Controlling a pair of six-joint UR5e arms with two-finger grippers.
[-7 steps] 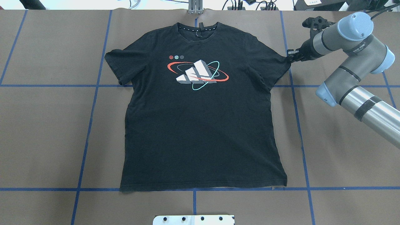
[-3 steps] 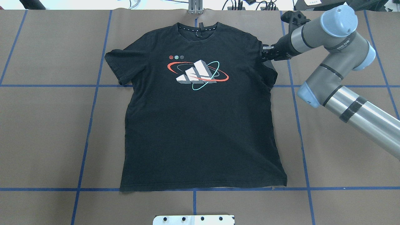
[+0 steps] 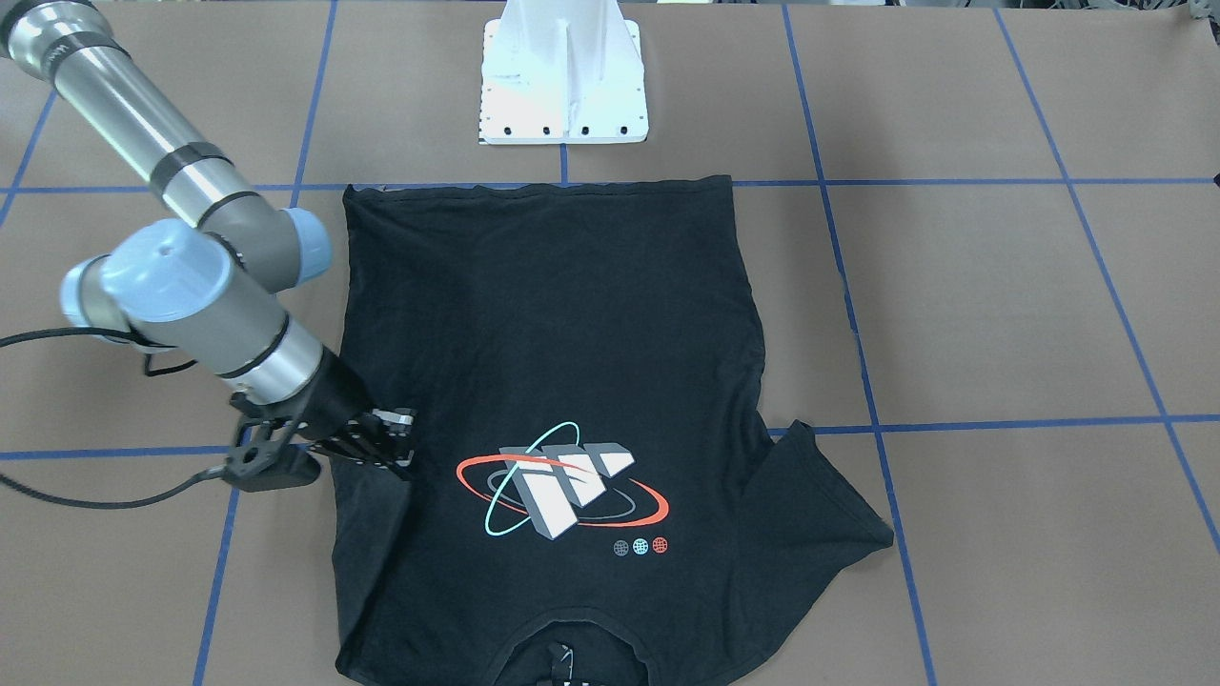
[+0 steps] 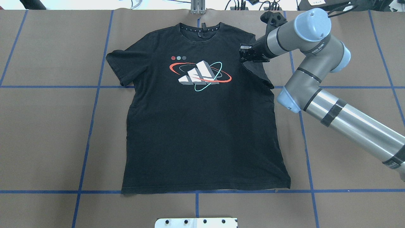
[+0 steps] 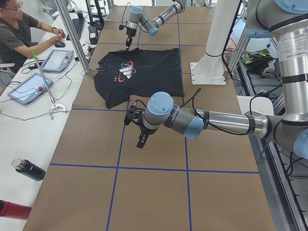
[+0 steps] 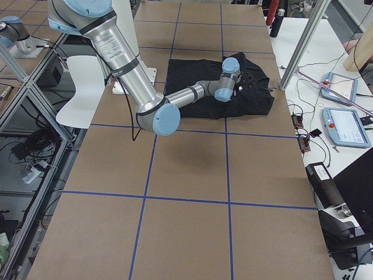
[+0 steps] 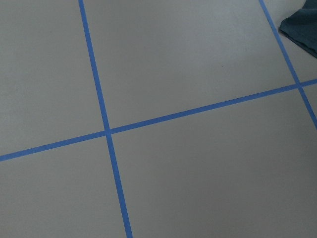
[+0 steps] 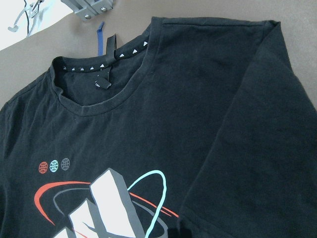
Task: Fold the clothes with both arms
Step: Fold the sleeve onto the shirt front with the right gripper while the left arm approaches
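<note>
The black T-shirt (image 4: pixel 202 136) lies flat on the brown table with its orbit logo (image 4: pixel 199 75) facing up and its collar at the far edge. My right gripper (image 4: pixel 245 53) is shut on the end of the shirt's right sleeve (image 4: pixel 258 71), which it holds folded inward over the shoulder. In the front-facing view the same gripper (image 3: pixel 400 440) hovers just beside the logo. The right wrist view has the doubled sleeve (image 8: pixel 257 148) lying over the chest. My left gripper (image 5: pixel 142 140) hangs over bare table well clear of the shirt; I cannot tell whether it is open or shut.
The white pedestal base (image 3: pixel 564 76) stands at the near table edge behind the shirt's hem. Blue tape lines (image 4: pixel 95 95) grid the brown paper. A metal bracket (image 4: pixel 197 8) sits beyond the collar. A person (image 5: pixel 19 33) sits at a side bench with tablets and bottles (image 5: pixel 29 169).
My right gripper has travelled left from outside the shirt's edge to over its shoulder, dragging the sleeve inward so that it now lies folded on the body.
</note>
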